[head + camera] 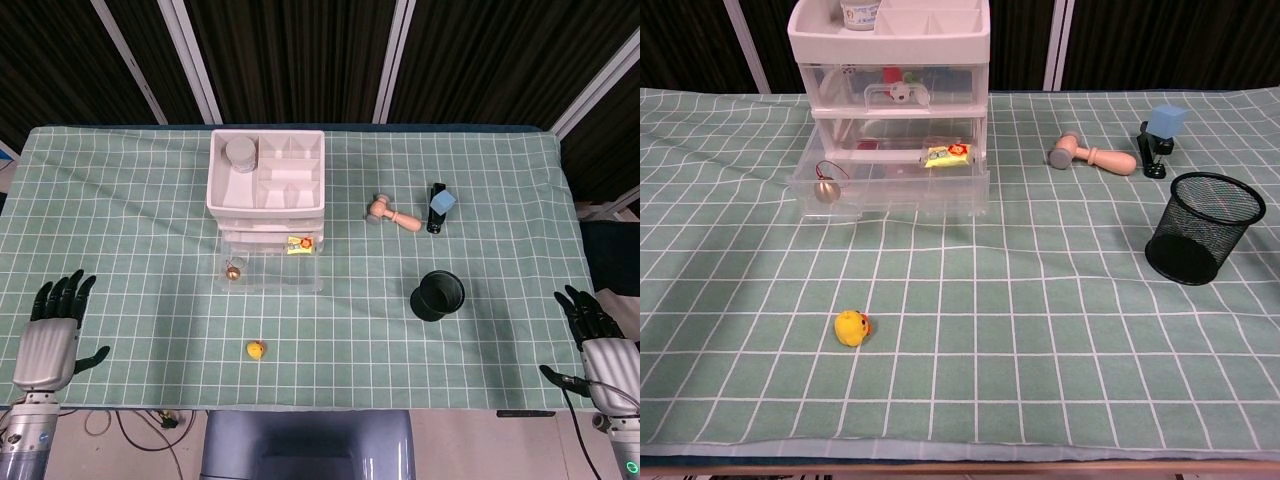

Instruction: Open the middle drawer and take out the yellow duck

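Now both empty: left hand (55, 335), right hand (598, 345).

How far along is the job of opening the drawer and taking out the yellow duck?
Done, it seems: a clear drawer stands pulled out, and the yellow duck lies on the tablecloth in front of it. In hand: nothing; the left hand and right hand are open at the table's edges. Left: nothing visible.

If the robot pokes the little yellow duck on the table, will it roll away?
Probably a little. The small, rounded yellow toy duck lies on its own on the green checked tablecloth, so a poke would likely make it wobble or roll. It looks light, so it may skid. The cloth should slow it quickly.
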